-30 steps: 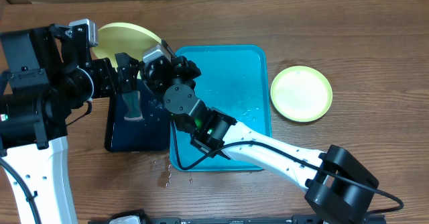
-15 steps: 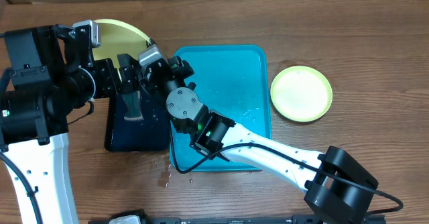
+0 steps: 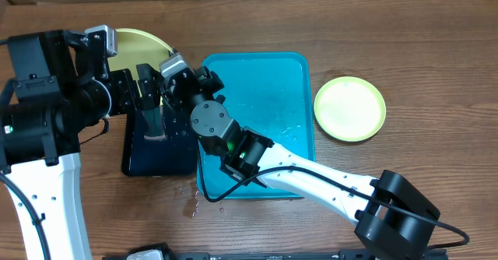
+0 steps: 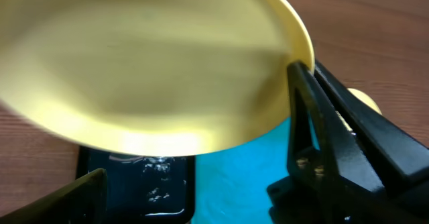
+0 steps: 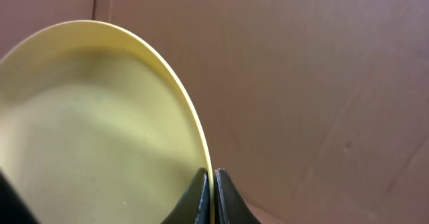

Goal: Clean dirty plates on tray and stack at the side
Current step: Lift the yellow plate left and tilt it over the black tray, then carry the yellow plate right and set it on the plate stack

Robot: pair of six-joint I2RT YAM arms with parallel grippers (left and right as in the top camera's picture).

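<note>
Beyond the top-left corner of the turquoise tray [image 3: 272, 81], over the far end of the black tray [image 3: 175, 159], a yellow-green plate [image 3: 144, 40] is held clear of the tabletop [image 3: 405, 34]. Its rim is pinched between the closed jaws of the right gripper [image 5: 209, 184], at the edge nearest the turquoise tray. Being round, the plate has no long axis. It is carried tilted, and in the right wrist view one broad face is seen rising to the left of the jaws. The left gripper [image 3: 146, 89] is set just beside the plate, its jaws spread wide with nothing clamped in them.

From overhead only an arc of the plate is shown, the rest being covered by the left arm and both grippers. In the left wrist view the plate is so near that it is blurred and cut off at the top and left, so it cannot be told whether it is smeared. In that view are the black tray, wet with droplets, and the turquoise tray seen below the plate. A grey-green item [image 3: 154, 124] on the black tray cannot be identified. A light green plate [image 3: 349, 108], seen whole from overhead alone, is laid flat on the tabletop just beside the turquoise tray's right edge. Water droplets [image 3: 191, 205] are spread on the tabletop near the turquoise tray's near-left corner.
</note>
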